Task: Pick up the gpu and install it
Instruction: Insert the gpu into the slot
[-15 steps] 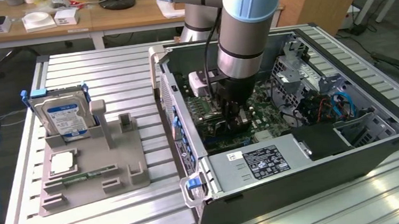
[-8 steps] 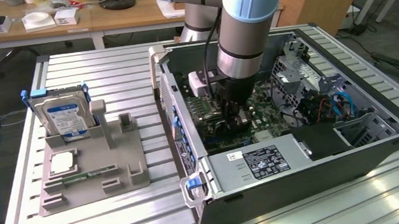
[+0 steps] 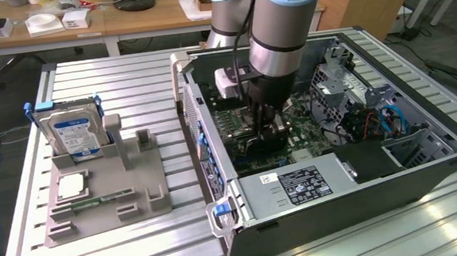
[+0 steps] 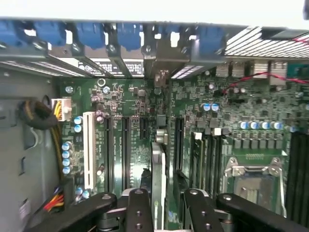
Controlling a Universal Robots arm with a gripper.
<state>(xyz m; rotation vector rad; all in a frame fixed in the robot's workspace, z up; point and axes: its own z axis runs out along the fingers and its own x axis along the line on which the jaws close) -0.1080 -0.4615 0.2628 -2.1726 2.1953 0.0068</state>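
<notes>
The open black desktop computer case (image 3: 337, 156) lies on its side on the ribbed aluminium table (image 3: 111, 88), and the arm's black two-finger gripper (image 3: 265, 125) reaches down to the green motherboard (image 4: 135, 145) inside. In the wrist view the thin black gpu card (image 4: 158, 179) stands edge-on between the fingers (image 4: 140, 212), over the long black expansion slots; I cannot tell whether they are gripping it or parted. If the card is not squarely seated, it could tilt or jam.
</notes>
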